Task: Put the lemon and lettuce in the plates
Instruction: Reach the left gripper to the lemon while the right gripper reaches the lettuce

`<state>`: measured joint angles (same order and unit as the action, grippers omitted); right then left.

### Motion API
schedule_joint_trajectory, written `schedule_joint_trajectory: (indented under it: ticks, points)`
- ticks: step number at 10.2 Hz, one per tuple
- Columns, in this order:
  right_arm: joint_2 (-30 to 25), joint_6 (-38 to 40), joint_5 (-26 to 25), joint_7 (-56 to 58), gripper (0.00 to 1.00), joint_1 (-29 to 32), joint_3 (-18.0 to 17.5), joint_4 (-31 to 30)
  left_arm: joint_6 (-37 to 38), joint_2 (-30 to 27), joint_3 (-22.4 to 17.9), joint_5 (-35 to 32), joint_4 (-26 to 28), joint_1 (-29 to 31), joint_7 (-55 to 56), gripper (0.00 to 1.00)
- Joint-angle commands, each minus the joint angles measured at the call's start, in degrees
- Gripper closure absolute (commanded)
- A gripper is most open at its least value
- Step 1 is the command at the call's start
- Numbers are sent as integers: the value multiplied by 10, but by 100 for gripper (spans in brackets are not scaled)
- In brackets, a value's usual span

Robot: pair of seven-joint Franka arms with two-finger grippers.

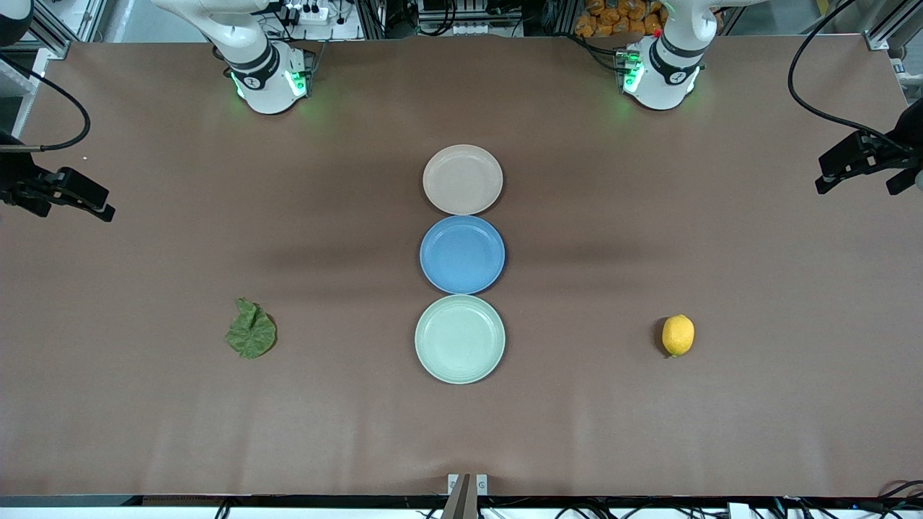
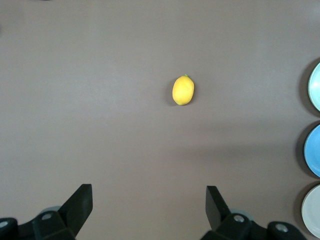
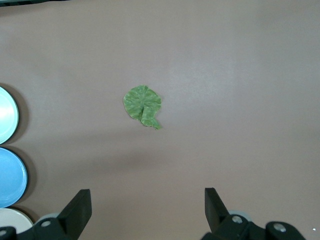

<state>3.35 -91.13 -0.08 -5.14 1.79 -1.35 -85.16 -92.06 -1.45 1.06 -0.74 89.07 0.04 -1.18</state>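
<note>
The yellow lemon lies on the table toward the left arm's end, level with the mint green plate. The dark green lettuce lies toward the right arm's end. The beige-pink plate is empty and nearest the robots' bases; the mint green plate is empty and nearest the front camera. My left gripper is open and empty, high over the table, with the lemon in its view. My right gripper is open and empty, high over the table, with the lettuce in its view.
A blue plate lies between the two other plates, all three in a touching row at the table's middle. My black grippers are at both table ends. The brown table is bare around the lemon and the lettuce.
</note>
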Motion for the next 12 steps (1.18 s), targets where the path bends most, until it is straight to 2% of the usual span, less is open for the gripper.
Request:
schedule_joint_trajectory:
  ticks: [1,4,7,9,11,12]
  points:
    - [0,0,-2,2,0,3,-3,3,7,-2,1,-5,-4,-4,-1,0]
    - [0,-1,-2,2,0,3,-3,3,-1,43,0,-5,-3,-4,-4,0]
    - [9,-11,-2,2,0,2,-3,-3,-80,165,1,-8,3,-6,-4,0]
    - [42,-42,-2,2,0,2,-3,-14,-140,224,12,-7,8,-9,-6,0]
    - [88,-50,-2,2,0,2,-3,-14,-220,260,18,-7,44,-15,-3,0]
    - [108,-50,-2,1,0,2,-3,-15,-238,285,18,-9,44,-21,2,0]
